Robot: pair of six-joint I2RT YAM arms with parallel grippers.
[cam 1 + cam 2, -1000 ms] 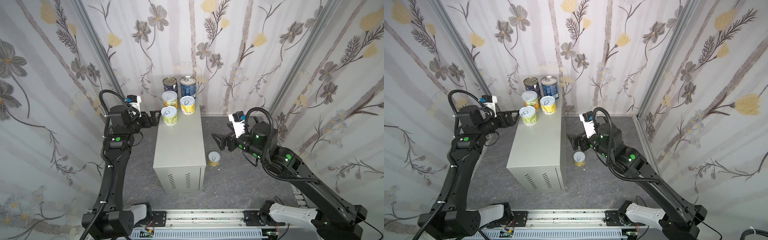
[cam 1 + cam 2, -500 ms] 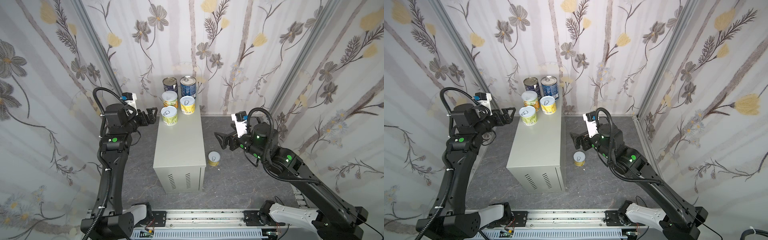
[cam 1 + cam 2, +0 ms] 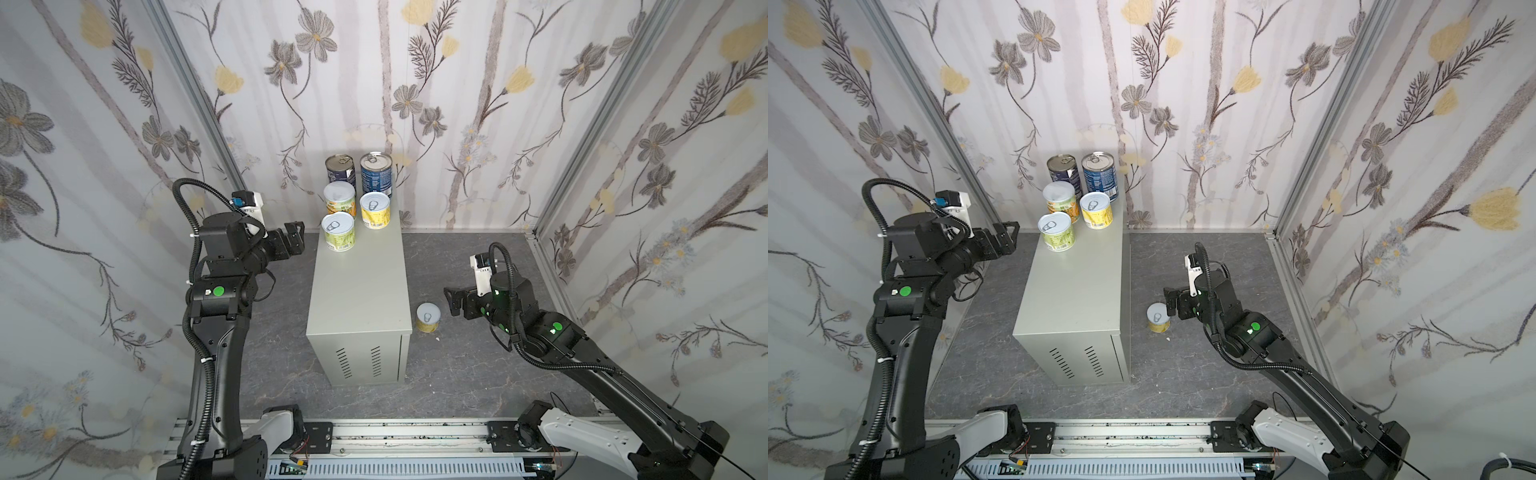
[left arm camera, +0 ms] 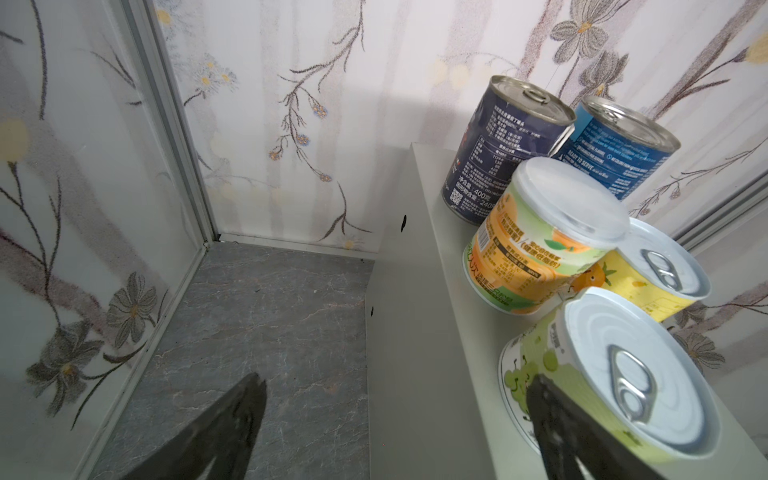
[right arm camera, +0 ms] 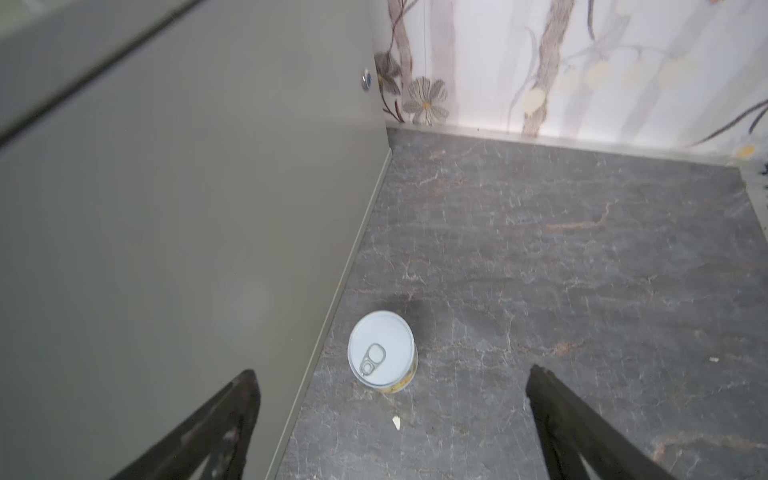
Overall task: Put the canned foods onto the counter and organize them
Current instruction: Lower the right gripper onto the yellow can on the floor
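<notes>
The counter point(image 3: 357, 286) point(image 3: 1077, 291) is a tall grey cabinet. At its far end stand the canned foods: two dark blue tins point(image 3: 340, 170) point(image 3: 376, 174), a white-lidded orange one point(image 3: 340, 199), a yellow one point(image 3: 375, 211) and a green one point(image 3: 338, 232) point(image 4: 602, 382). One more yellow can point(image 3: 428, 316) point(image 3: 1158, 317) point(image 5: 382, 351) stands on the floor by the counter's right side. My left gripper point(image 3: 297, 239) point(image 4: 397, 382) is open and empty, just left of the green can, off the counter's edge. My right gripper point(image 3: 453, 301) point(image 5: 392, 372) is open and empty, right of and above the floor can.
The dark marbled floor point(image 3: 469, 266) runs round the counter between flowered walls point(image 3: 457, 104). A small white scrap point(image 5: 397, 422) lies on the floor near the can. A rail point(image 3: 395, 440) with both arm bases runs along the front.
My right gripper has come down and nearer to the can on the floor. My left arm has drawn slightly left, its gripper still beside the green can. Both stay open.
</notes>
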